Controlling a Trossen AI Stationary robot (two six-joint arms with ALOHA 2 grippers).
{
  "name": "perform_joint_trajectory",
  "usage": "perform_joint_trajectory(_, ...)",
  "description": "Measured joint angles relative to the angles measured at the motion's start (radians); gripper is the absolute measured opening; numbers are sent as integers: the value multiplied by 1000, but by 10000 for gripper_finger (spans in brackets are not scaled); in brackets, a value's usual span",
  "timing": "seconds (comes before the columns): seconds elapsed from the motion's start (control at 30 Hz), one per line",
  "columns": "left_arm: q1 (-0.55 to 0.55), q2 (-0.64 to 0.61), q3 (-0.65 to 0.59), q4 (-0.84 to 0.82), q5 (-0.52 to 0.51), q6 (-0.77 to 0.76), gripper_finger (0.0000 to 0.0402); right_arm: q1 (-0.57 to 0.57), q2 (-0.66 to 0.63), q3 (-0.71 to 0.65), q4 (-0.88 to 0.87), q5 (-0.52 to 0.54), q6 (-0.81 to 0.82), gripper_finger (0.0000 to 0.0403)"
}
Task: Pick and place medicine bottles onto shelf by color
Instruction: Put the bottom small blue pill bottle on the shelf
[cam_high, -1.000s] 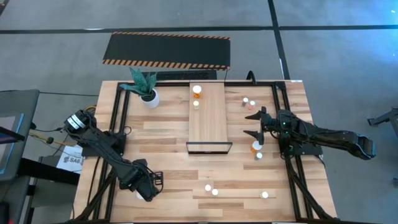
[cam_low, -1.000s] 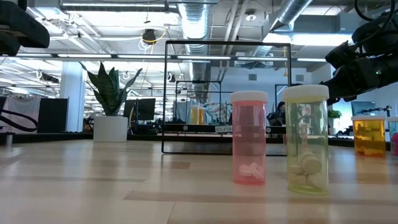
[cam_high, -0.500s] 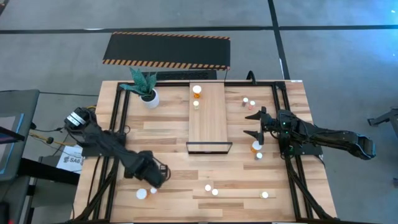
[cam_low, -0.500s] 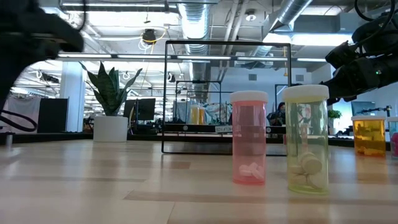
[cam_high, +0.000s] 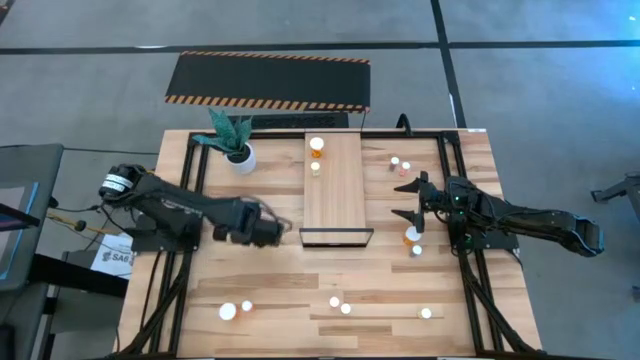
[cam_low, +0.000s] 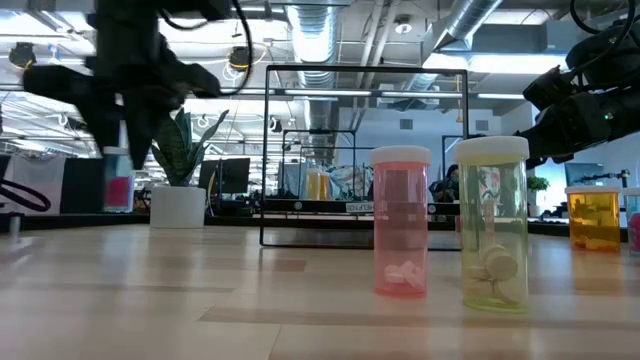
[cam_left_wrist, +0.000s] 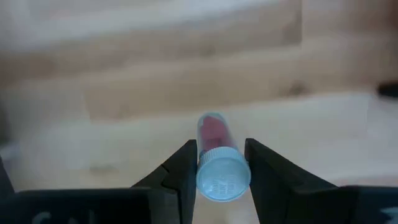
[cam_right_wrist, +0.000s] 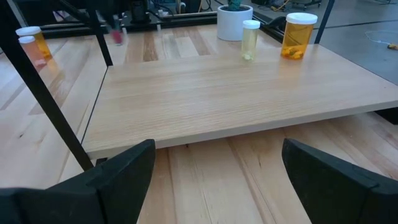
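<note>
Wood of a pale, smooth grain makes the shelf (cam_high: 334, 185), a long rectangular board at the centre of the high view, with a dark frame at its lower short end. On its upper end stand a larger orange bottle (cam_high: 317, 146) and a smaller yellowish bottle (cam_high: 315, 167), both round with white caps; the right wrist view shows tablets at the bottom of each.

The left gripper (cam_high: 272, 229) is at the middle left of the high view, just left of the shelf's framed end. Its dark fingers are clenched on a pale blue bottle (cam_left_wrist: 216, 155), a clear round tube with a pale ribbed cap and pink content inside.

The right gripper (cam_high: 412, 198) waits right of the shelf with its fingers spread wide and nothing between them.

In the low view, a pink bottle (cam_low: 400, 221) and a yellowish bottle (cam_low: 492, 222) stand side by side on the plank table (cam_low: 200, 310), each of transparent plastic with some white tablets at the bottom. No writing can be read on the bottles.
</note>
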Motion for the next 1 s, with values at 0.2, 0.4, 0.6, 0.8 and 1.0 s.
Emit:
perform_joint_trajectory(0.2,190,0,54,-8,6,233,99,0,0,0,0,0,0,374)
perform_joint_trajectory(0.4,281,0,81,48,-58,381,99,0,0,0,0,0,0,374)
perform_joint_trajectory(0.6,331,0,82,129,-94,488,99,0,0,0,0,0,0,374)
perform_joint_trajectory(0.8,361,8,82,219,-94,564,98,0,0,0,0,0,0,374)
perform_joint_trajectory(1.0,371,11,82,244,-93,578,98,0,0,0,0,0,0,374)
